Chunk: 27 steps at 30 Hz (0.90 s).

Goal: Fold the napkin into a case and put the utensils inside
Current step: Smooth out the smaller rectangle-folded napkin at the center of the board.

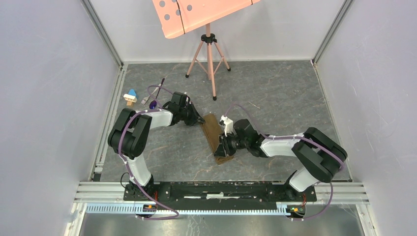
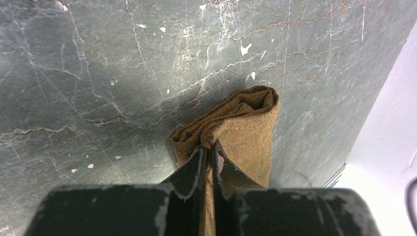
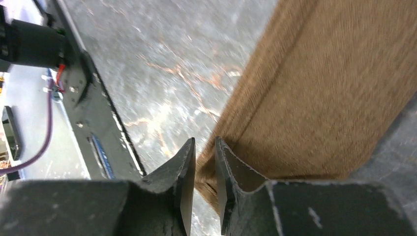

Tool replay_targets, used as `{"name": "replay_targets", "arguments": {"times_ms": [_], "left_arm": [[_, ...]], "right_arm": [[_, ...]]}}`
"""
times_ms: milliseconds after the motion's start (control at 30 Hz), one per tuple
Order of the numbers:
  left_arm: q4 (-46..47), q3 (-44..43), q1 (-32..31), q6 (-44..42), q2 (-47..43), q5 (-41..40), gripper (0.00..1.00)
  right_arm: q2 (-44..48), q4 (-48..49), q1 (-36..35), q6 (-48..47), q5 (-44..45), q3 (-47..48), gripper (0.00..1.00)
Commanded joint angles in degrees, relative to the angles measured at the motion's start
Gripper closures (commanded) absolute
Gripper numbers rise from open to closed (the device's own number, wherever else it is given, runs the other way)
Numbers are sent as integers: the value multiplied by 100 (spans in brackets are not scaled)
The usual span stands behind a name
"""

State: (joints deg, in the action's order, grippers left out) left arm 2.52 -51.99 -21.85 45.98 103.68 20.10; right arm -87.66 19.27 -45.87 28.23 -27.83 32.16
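Top external: narrow folded olive-brown cloth napkin (image 1: 215, 135) runs far-left to near-right. Left tool (image 1: 199, 119) pinches its far end, right tool (image 1: 223, 147) is part open at its near end. Grey marbled counter (image 1: 275, 98), white walls.

My napkin (image 1: 216, 136) is a plain olive-brown with no pattern; only a fine weave shows in the wrist views. The table (image 1: 280, 93) is dark grey and stone-like, veined with pale and rusty cracks and dotted with white flecks. My left gripper (image 2: 209, 147) and right gripper (image 3: 204, 147) are black, scuffed grey along their edges. My arms (image 1: 275, 145) are black with white segments and carry purple cables (image 1: 124, 142).

At the upper left of the top view, the spoon (image 1: 153, 104) has a shiny purple bowl, the fork (image 1: 146, 101) is silver, and the toy block (image 1: 130, 96) is blue, white and tan. At the top, the music stand (image 1: 196, 14) is salmon pink, its tray dotted with round holes. The walls (image 1: 49, 98) are pale grey.
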Motion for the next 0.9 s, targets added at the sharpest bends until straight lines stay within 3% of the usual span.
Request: {"name": "replay_targets", "arguments": {"times_ms": [0, 167, 400, 467, 533, 700, 867], "left_arm": [[-119, -82, 16, -369, 93, -163, 97], [-188, -106, 22, -409, -21, -145, 97], [-490, -224, 16, -398, -231, 58, 89], [-601, -224, 16, -366, -399, 47, 82], [-786, -262, 14, -372, -532, 31, 69], [-1555, -375, 67, -505, -1065, -207, 46], [-2576, -562, 439, -809, -2021, -679, 32]], "right_arm": [[-315, 449, -70, 67, 184, -516, 73], [53, 21, -92, -117, 428, -715, 73], [448, -1063, -97, -713, 694, 337, 68], [342, -1308, -98, -977, 973, 755, 65], [164, -1521, -98, -1216, 1381, 1194, 59], [-274, -1026, -97, -1329, 2174, 1768, 41], [-1002, -1083, -173, -1195, 2805, 2673, 38]]}}
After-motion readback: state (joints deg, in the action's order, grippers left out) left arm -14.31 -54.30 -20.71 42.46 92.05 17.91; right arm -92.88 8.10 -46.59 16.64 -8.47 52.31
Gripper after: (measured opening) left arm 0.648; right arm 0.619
